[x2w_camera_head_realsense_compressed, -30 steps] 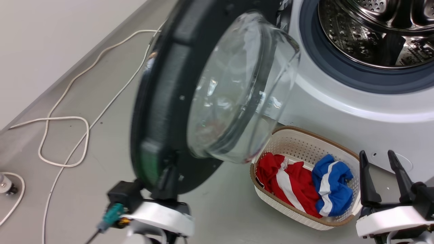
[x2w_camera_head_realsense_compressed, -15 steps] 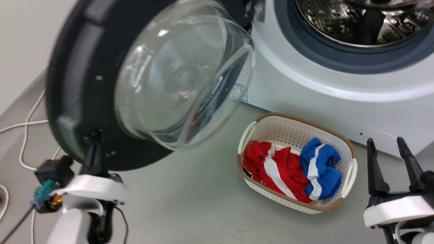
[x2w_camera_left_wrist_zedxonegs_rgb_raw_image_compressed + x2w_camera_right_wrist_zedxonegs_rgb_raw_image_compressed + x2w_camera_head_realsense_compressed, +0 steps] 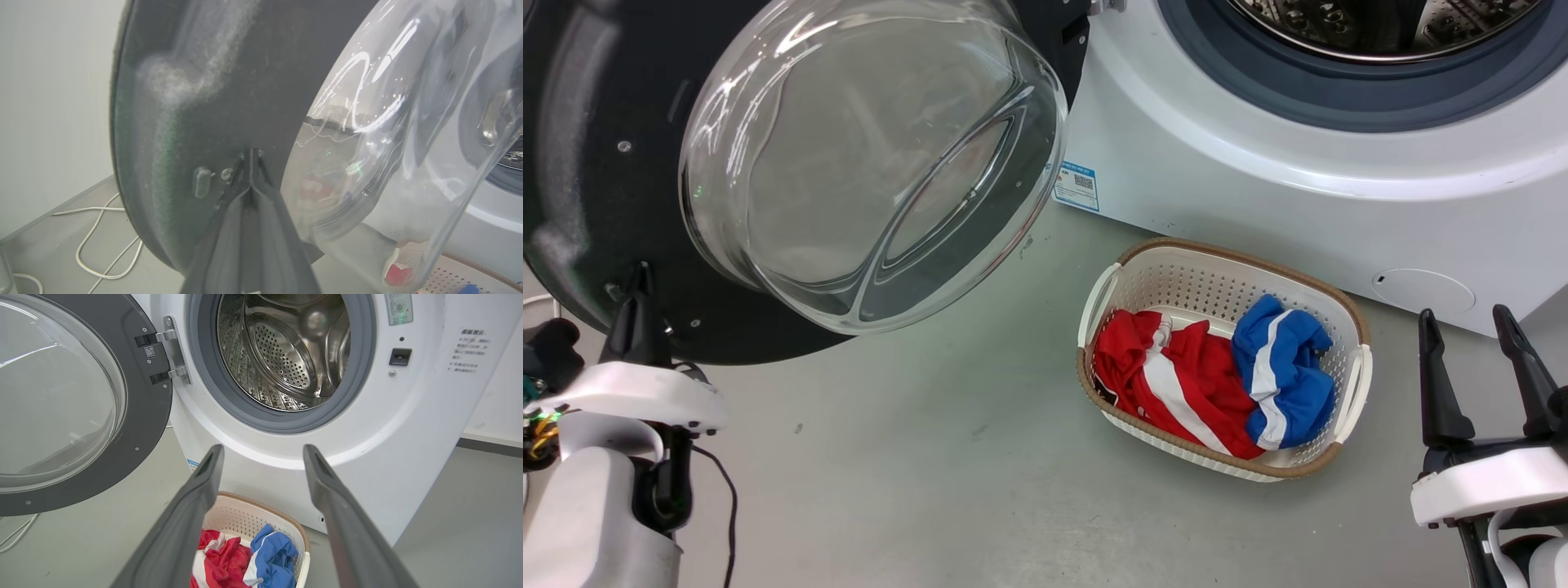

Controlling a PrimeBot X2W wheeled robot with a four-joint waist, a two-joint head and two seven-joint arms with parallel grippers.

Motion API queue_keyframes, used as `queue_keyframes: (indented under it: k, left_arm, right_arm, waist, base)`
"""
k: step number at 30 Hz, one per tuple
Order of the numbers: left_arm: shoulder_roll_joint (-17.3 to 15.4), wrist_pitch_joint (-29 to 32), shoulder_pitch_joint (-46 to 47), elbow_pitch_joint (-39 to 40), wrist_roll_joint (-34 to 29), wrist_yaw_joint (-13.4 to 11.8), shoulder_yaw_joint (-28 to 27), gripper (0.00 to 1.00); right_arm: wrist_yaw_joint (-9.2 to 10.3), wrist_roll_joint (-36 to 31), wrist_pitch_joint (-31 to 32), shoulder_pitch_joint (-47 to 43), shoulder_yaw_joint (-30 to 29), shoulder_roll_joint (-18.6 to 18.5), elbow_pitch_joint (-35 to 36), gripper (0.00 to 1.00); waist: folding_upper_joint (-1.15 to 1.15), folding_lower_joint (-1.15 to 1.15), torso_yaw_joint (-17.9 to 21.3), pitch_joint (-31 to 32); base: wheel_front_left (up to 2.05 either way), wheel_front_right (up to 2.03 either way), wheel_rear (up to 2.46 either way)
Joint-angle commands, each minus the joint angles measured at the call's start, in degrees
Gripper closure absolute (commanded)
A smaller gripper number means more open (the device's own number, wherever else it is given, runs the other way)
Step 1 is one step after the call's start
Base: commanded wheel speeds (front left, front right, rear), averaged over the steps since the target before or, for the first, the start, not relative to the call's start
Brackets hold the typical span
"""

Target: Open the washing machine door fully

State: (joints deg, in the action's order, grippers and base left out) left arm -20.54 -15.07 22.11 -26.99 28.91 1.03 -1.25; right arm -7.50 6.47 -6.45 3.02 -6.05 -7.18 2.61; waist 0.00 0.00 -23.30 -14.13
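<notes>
Our left gripper [image 3: 637, 314], fingers pressed together and holding nothing, rests its tips against the door [image 3: 596, 163], low on the black rim. Over the last second the door has swung wider. Its glass bowl now faces us, left of the drum [image 3: 286, 355], and we judge it nearly fully open. Our right gripper [image 3: 1462, 318] hangs with fingers spread, well apart from the door.

Right claw [image 3: 262, 448], fingers apart, to the right of laundry basket [image 3: 261, 526]; washing machine door [image 3: 151, 412] wide open
</notes>
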Motion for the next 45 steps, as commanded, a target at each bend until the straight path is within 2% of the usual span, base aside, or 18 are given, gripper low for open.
queue_keyframes:
  k: [1, 9, 23, 27, 31, 36, 38, 40, 41, 42, 43, 45]
  left_arm:
    - [-0.83, -0.14, 1.14, -0.84, -0.46, 0.05, -0.92, 1.00]
    - [1.21, -0.15, -2.01, 1.31, -2.84, -1.42, -1.47, 1.00]
    - [6.47, 0.09, -16.33, 16.31, -8.04, -3.32, 3.21, 1.00]
    - [7.31, 1.07, -19.98, 19.40, -8.91, -3.87, 5.19, 1.00]
    - [8.28, 2.30, -21.94, 21.51, -9.97, -3.35, 8.23, 1.00]
    - [9.57, 3.16, -21.52, 21.83, -10.84, -3.05, 11.19, 1.00]
    - [9.53, 3.28, -20.47, 21.32, -11.15, -2.76, 11.78, 0.74]
    - [9.49, 3.14, -19.71, 20.68, -11.36, -2.51, 12.42, 0.41]
    - [9.43, 3.03, -19.46, 20.34, -11.53, -2.47, 12.57, 0.20]
    - [9.42, 3.07, -19.03, 19.97, -11.54, -2.24, 12.77, 0.05]
    - [9.29, 3.05, -18.54, 19.61, -11.70, -2.18, 12.93, 0.00]
    - [9.18, 2.88, -17.80, 18.96, -11.88, -2.43, 12.91, 0.00]
  right_arm:
    - [0.02, -0.18, 0.23, 0.61, 0.14, -0.36, 0.29, 0.00]
    - [0.02, -0.06, -0.60, -0.54, 0.06, 0.61, -0.74, 0.00]
    - [0.02, 0.04, -1.60, -3.67, 1.00, 2.17, -2.69, 0.00]
    - [0.02, 0.27, -1.87, -4.52, 1.41, 2.56, -3.16, 0.00]
    - [0.02, 0.01, -1.92, -5.33, 1.56, 2.89, -3.44, 0.00]
    - [0.02, -0.58, -1.64, -5.26, 1.93, 3.16, -2.48, 0.00]
    - [0.02, -0.65, -1.57, -4.86, 2.30, 3.16, -2.08, 0.00]
    - [0.02, -0.59, -1.52, -4.40, 2.57, 3.17, -2.04, 0.00]
    - [0.02, -0.54, -1.52, -4.21, 2.86, 3.19, -2.12, 0.00]
    - [0.02, -0.44, -1.70, -4.10, 2.90, 3.22, -2.20, 0.00]
    - [0.02, -0.30, -1.80, -3.93, 3.15, 3.25, -2.44, 0.00]
    - [0.02, -0.20, -2.07, -3.19, 4.14, 3.34, -3.03, 0.00]
  waist:
    - [0.00, 0.00, 0.17, 0.15]
    - [0.00, 0.00, 0.63, 2.43]
    - [0.00, 0.00, 2.44, 9.60]
    - [0.00, 0.00, 4.22, 11.45]
    - [0.00, 0.00, 6.30, 13.13]
    - [0.00, 0.00, 10.25, 13.06]
    - [0.00, 0.00, 12.11, 12.56]
    - [0.00, 0.00, 14.07, 12.07]
    - [0.00, 0.00, 15.17, 11.81]
    - [0.00, 0.00, 16.06, 11.51]
    - [0.00, 0.00, 17.02, 11.25]
    - [0.00, 0.00, 19.05, 10.91]
  base:
    - [0.00, 0.00, 0.00]
    - [0.00, 0.00, 0.00]
    - [0.00, 0.00, 0.00]
    - [0.00, 0.00, 0.00]
    - [0.00, 0.00, 0.00]
    - [0.00, 0.00, 0.00]
    - [0.00, 0.00, 0.00]
    - [0.00, 0.00, 0.00]
    - [0.00, 0.00, 0.00]
    - [0.00, 0.00, 0.00]
    - [0.00, 0.00, 0.00]
    - [0.00, 0.00, 0.00]
